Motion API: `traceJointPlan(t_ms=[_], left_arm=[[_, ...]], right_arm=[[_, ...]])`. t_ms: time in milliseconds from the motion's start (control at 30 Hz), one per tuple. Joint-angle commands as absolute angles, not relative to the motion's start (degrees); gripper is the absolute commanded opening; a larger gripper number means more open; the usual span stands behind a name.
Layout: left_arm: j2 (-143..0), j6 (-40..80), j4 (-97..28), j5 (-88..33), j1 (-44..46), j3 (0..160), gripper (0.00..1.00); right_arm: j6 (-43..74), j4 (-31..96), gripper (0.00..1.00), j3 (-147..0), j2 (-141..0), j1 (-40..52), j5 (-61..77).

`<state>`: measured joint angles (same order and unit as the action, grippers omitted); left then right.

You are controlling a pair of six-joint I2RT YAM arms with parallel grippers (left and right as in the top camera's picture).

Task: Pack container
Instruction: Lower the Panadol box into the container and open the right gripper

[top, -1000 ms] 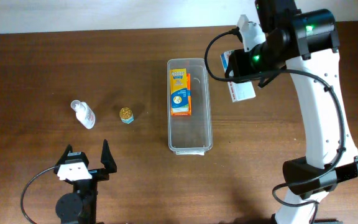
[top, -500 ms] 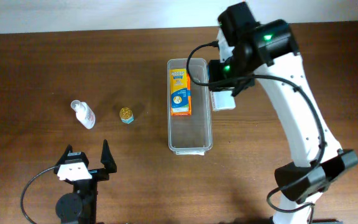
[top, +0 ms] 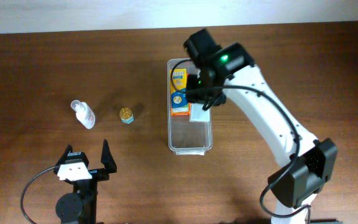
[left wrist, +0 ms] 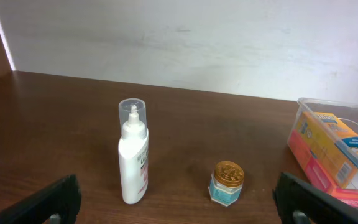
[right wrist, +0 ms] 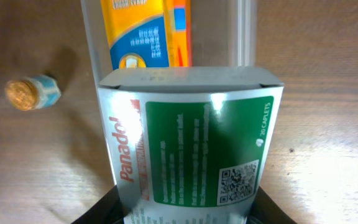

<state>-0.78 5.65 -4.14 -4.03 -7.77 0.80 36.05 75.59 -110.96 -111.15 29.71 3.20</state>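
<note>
The clear plastic container (top: 190, 145) lies lengthwise at the table's middle, with an orange and yellow box (top: 179, 92) in its far half. My right gripper (top: 201, 107) hangs over the container's right side, shut on a white and green Panadol box (right wrist: 191, 143) whose bottom edge (top: 198, 116) shows below the wrist. Through the right wrist camera that box fills the view above the container (right wrist: 246, 31). My left gripper (top: 86, 163) rests open near the front left edge with nothing between its fingers (left wrist: 303, 199). The container's end (left wrist: 309, 107) shows at the right of the left wrist view.
A white spray bottle (top: 83, 114) lies on the left of the table; it appears upright (left wrist: 133, 155) in the left wrist view. A small gold-lidded jar (top: 126, 115) stands between the bottle and the container, also visible from both wrists (left wrist: 227, 182) (right wrist: 31, 93).
My right arm has swung left from beyond the container's right side to above it, carrying the Panadol box. The left arm has not moved.
</note>
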Motion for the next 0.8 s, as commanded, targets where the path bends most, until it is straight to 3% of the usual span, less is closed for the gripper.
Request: traceJointPlan(t_ms=[0, 767], left_arm=[[-0.4, 6.0, -4.4, -3.6, -7.6, 0.5, 0.99], [-0.4, 6.0, -4.4, -3.6, -7.6, 0.5, 0.99]], right_arm=[[38.4, 72.8, 0.41, -107.9, -110.7, 32.8, 0.3], [42.1, 69.1, 0.42, -97.6, -111.1, 35.6, -5.0]])
